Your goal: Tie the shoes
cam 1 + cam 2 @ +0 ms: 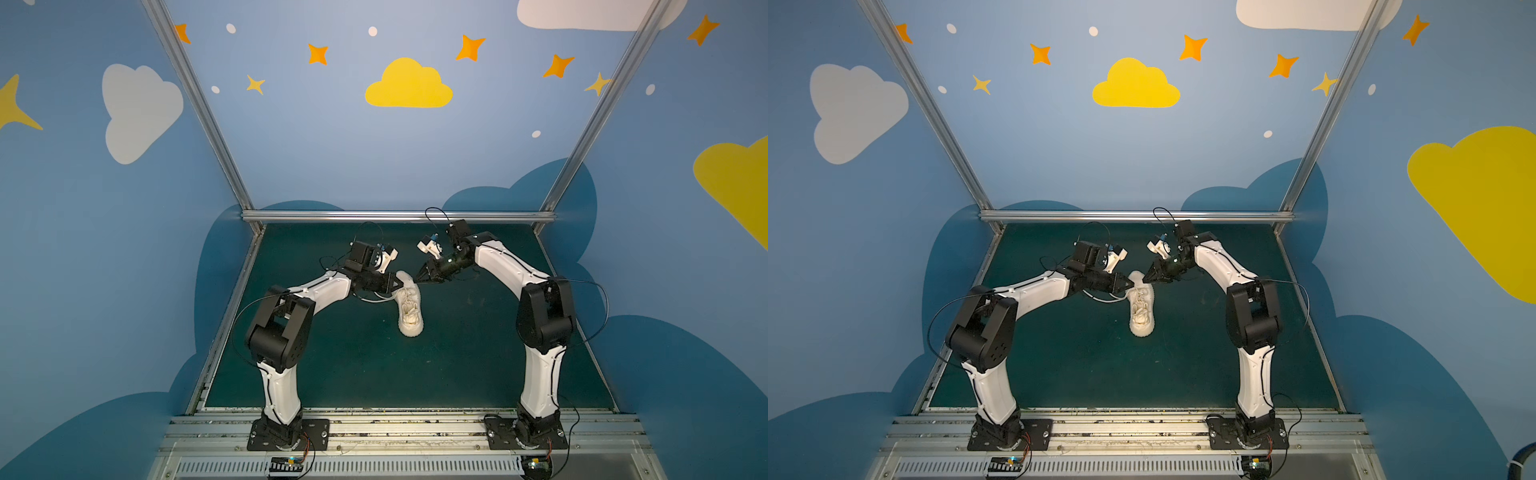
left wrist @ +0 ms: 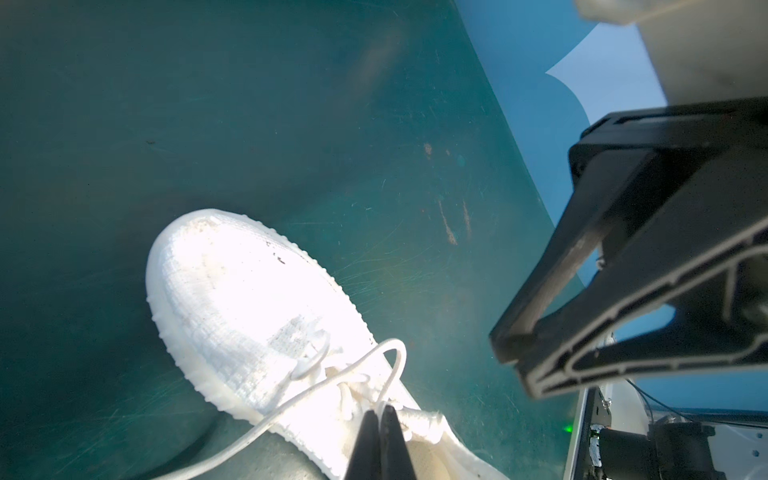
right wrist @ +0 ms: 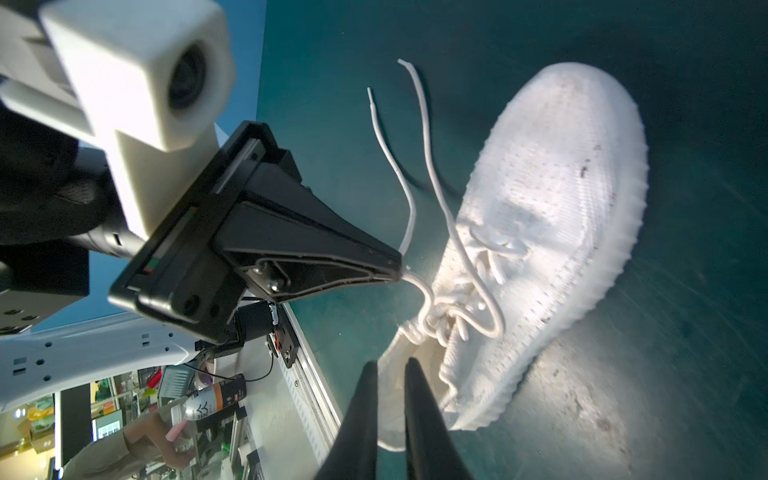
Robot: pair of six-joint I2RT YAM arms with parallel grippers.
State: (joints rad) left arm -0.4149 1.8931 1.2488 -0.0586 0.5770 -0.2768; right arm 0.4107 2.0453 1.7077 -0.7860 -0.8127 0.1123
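One off-white knit shoe [image 1: 409,311] [image 1: 1141,312] lies on the green mat, toe toward the back, heel toward the front. In the left wrist view my left gripper [image 2: 381,409] is shut on a loop of cream lace [image 2: 392,341] above the shoe [image 2: 249,299] near its collar. The right wrist view shows that left gripper [image 3: 400,268] pinching the lace, with two loose lace ends [image 3: 424,124] trailing away. My right gripper [image 3: 390,365] hovers to the right of the shoe's laced part, jaws a narrow gap apart, nothing held. Both tips [image 1: 401,284] [image 1: 417,281] are apart, near the laces.
The green mat [image 1: 353,365] is bounded by an aluminium rail [image 1: 395,216] at the back and slotted rails [image 1: 395,419] at the front, where both arm bases stand. Blue painted walls close in the left and right sides.
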